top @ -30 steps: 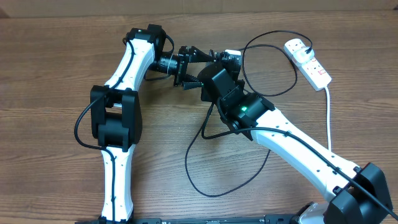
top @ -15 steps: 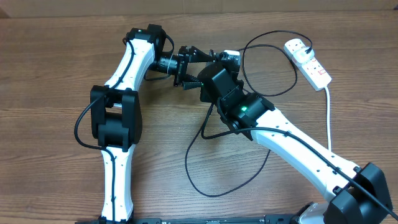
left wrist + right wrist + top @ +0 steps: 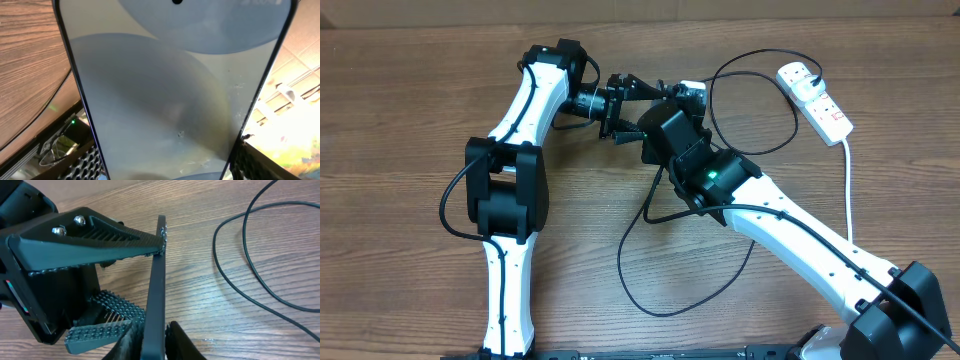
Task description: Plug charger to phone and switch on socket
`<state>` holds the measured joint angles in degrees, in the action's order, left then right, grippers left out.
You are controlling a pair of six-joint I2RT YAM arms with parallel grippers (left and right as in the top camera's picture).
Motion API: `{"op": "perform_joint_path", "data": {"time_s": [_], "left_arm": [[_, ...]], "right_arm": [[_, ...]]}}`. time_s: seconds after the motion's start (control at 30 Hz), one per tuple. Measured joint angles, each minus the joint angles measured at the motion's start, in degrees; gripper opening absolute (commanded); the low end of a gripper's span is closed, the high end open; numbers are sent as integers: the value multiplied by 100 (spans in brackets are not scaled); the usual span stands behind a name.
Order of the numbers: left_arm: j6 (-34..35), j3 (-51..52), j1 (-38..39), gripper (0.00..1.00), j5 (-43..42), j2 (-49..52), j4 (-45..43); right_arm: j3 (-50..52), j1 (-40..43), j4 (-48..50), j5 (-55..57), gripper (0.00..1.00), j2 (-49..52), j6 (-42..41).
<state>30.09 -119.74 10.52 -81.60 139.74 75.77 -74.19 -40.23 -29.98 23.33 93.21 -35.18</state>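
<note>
One phone is pinched by the left end effector; right end effector grip: cannot tell

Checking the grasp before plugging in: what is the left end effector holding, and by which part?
The phone: the left end effector clamps it across its two long edges.

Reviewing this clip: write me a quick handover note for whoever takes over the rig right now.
Left claw: shut on the phone, held on edge.
Right claw: astride the phone's edge, grip unclear.
Charger loops loose on the table; its plug seems seated in the socket; its tip is out of sight.
To do: tip into phone, socket switch.
</note>
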Motion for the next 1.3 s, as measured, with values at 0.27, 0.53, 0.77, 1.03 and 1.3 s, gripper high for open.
{"op": "perform_joint_path", "data": {"time_s": [0.27,0.53,0.77,1.03,1.3], "left_arm": [[0,0,0,69,0,0,-2],[0,0,-2,70,0,0,-13],[4,0,0,73,20,0,-68],[33,0,0,73,15,0,-448],[267,-2,-13,72,-22,0,-763]], "right_arm": [[0,0,0,-4,8,4,-87],[0,2,-9,22,4,9,-216],[0,0,-33,66,4,9,-422],[0,7,-52,223,4,31,-1484],[0,7,-72,323,4,35,-3254]]}}
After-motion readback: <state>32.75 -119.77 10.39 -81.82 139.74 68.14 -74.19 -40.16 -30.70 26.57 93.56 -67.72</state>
